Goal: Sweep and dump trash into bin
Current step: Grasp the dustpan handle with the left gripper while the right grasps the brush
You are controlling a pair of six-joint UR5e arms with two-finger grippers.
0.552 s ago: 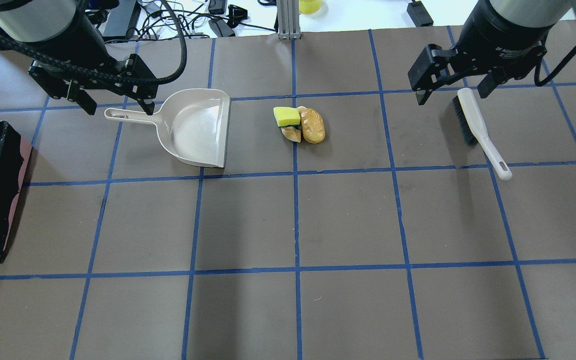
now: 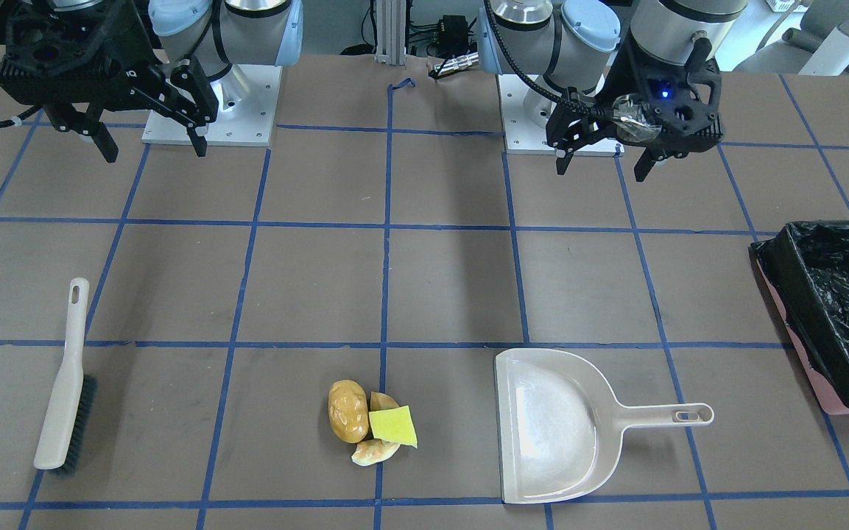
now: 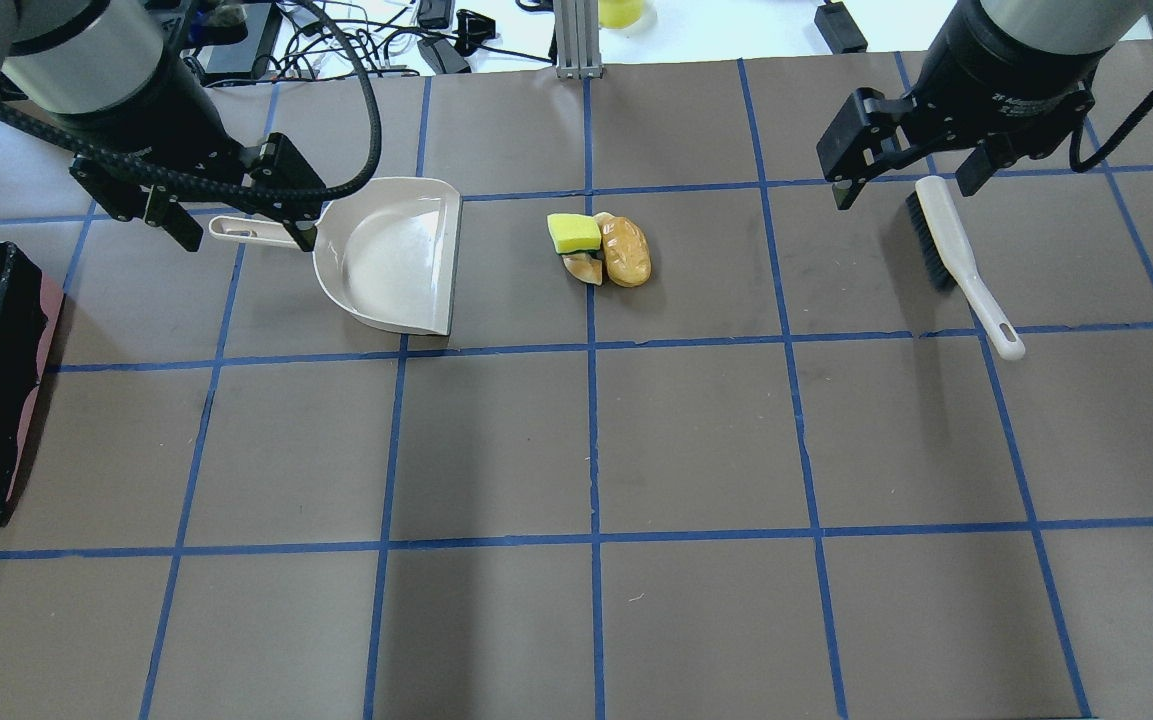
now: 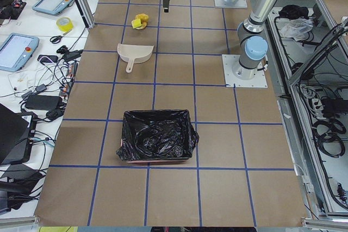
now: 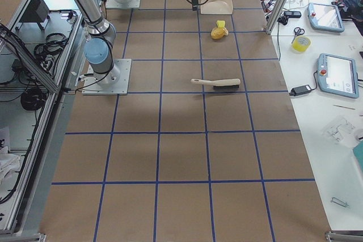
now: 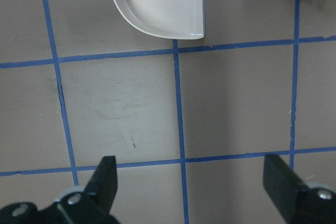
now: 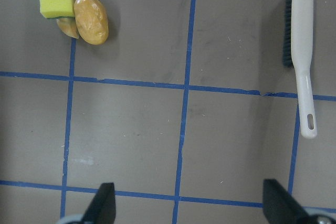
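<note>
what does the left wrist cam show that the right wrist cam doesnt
Only the left wrist view shows the dustpan. Only the right wrist view shows the brush and the whole trash pile; the left one catches just its edge in the top right corner. Both show the taped table and an open gripper at the bottom: the left gripper, the right gripper.

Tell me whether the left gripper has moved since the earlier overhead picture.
Yes. The left gripper has shifted slightly down and right in the overhead view, measured against the dustpan, which lies unmoved.
</note>
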